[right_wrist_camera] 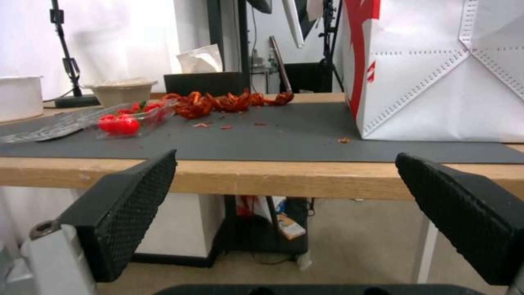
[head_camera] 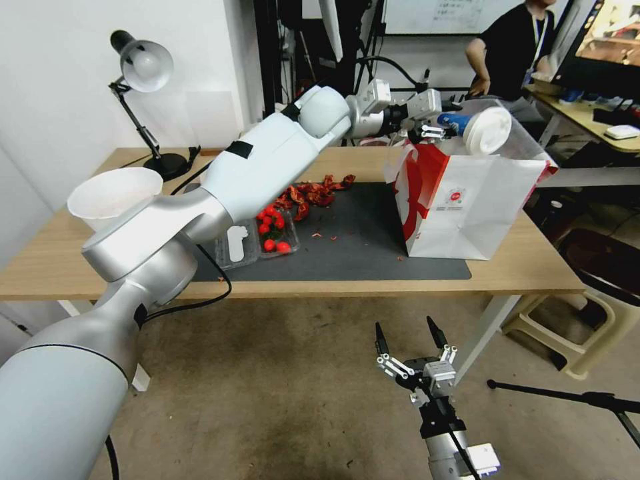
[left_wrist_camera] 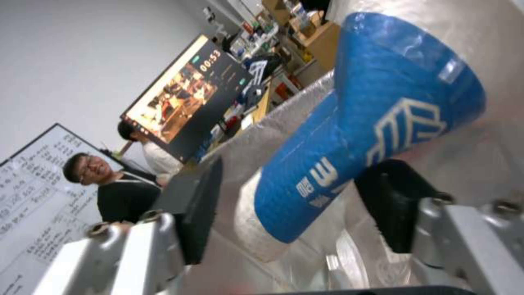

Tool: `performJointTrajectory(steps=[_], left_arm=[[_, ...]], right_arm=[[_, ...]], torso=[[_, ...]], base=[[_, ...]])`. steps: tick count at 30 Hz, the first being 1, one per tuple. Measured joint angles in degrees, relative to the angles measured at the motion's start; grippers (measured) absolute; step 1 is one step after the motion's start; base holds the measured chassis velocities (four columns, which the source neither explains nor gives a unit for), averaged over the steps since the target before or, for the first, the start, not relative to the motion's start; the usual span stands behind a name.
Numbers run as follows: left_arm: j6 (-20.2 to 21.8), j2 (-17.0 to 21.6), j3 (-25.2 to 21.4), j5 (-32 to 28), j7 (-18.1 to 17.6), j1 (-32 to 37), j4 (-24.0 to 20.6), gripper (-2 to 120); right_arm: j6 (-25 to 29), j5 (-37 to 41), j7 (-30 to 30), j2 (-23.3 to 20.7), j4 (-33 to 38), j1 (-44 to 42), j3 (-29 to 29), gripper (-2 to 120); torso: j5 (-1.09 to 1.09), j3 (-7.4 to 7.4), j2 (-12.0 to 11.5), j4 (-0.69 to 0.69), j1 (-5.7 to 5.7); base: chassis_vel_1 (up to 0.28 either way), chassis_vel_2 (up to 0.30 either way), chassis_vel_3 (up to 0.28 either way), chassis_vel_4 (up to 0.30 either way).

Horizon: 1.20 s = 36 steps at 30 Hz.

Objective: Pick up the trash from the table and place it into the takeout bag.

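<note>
so the left gripper (head_camera: 433,127) is letting go of the blue-and-white paper cup (head_camera: 470,127), tipped sideways right over the open top of the takeout bag (head_camera: 467,207) on the table (head_camera: 527,267), right gripper (head_camera: 410,347) parked wide open below the near edge.

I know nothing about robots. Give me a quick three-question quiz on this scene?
1. True or false: the left claw is letting go of a blue cup above the bag.
2. Where is the right claw? A) inside the bag B) low, in front of the table, open C) on the lamp
3. Fill in: the bag stands on a dark grey ____.

Key: 1 true; 2 B; 3 mat.
</note>
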Motion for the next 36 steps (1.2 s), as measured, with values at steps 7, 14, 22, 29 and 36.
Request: performJointTrajectory(steps=[7,14,22,29,36], left_arm=[[1.1,-0.3,0.3,-0.5,-1.7,0.1,0.9,86],[2.6,-0.3,0.5,-0.6,-2.4,-0.1,1.1,100],[3.5,0.6,0.2,-1.6,-2.7,-0.2,0.7,100],[6.2,2.9,-0.7,-10.7,-10.3,2.6,-3.4,100],[11.6,4.7,-2.0,-25.3,-35.4,8.7,-12.1,100]], right_arm=[[0.4,0.0,0.0,0.0,-0.2,0.0,-0.1,100],[0.6,0.1,0.0,-0.1,-0.3,0.0,0.0,100],[0.6,0.2,0.0,-0.1,-0.3,0.0,0.0,100],[0.6,0.2,0.0,0.1,-0.5,0.1,-0.3,100],[0.5,0.2,0.1,0.0,-0.6,0.2,-0.4,100]], torso=[[0.0,0.0,0.0,0.0,0.0],[0.0,0.0,0.0,0.0,0.0],[0.0,0.0,0.0,0.0,0.0],[0.0,0.0,0.0,0.0,0.0],[0.0,0.0,0.0,0.0,0.0]], base=[[0.0,0.0,0.0,0.0],[0.0,0.0,0.0,0.0],[0.0,0.0,0.0,0.0],[0.0,0.0,0.0,0.0],[0.0,0.0,0.0,0.0]])
